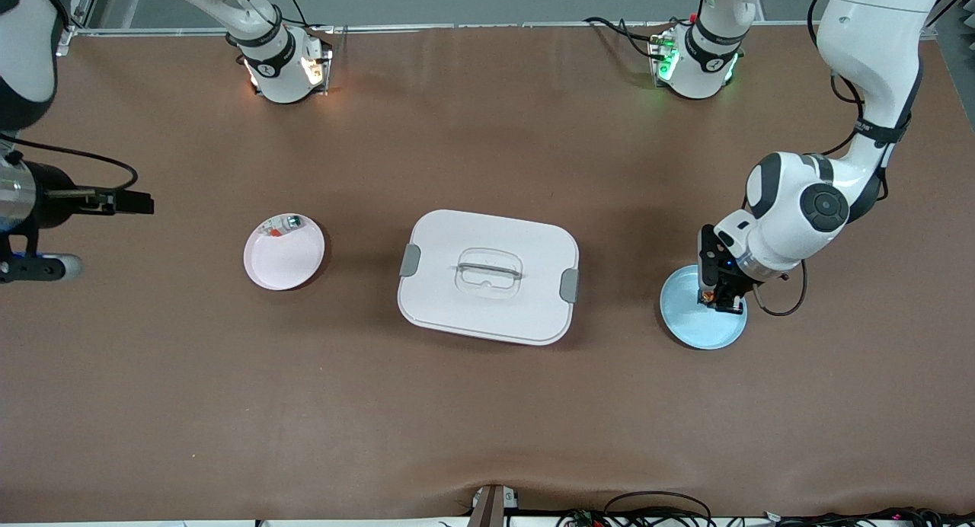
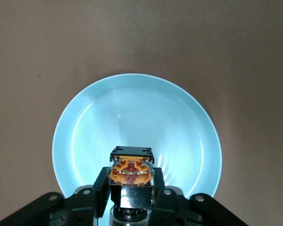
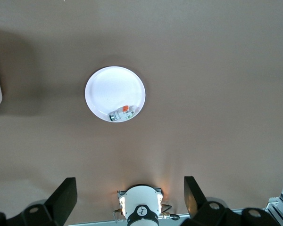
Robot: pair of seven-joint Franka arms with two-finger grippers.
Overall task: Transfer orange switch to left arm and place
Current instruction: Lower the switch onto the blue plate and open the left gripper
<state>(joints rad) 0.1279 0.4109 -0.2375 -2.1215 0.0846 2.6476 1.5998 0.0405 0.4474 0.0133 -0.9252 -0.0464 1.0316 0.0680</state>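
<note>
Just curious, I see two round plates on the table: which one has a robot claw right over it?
The blue plate, toward the left arm's end of the table. The left claw hangs over it, shut on the orange switch. The pink plate has no claw above it.

The white box [image 1: 488, 276] is seen at the table's middle; a pink plate [image 1: 284, 252] carrying a small silvery part [image 1: 282, 225] is set toward the right arm's end; a blue plate [image 1: 702, 316] is set toward the left arm's end; the left gripper [image 1: 719, 305] is lowered over the blue plate; the right gripper [image 1: 129, 202] is held high at the right arm's end of the table.
</note>
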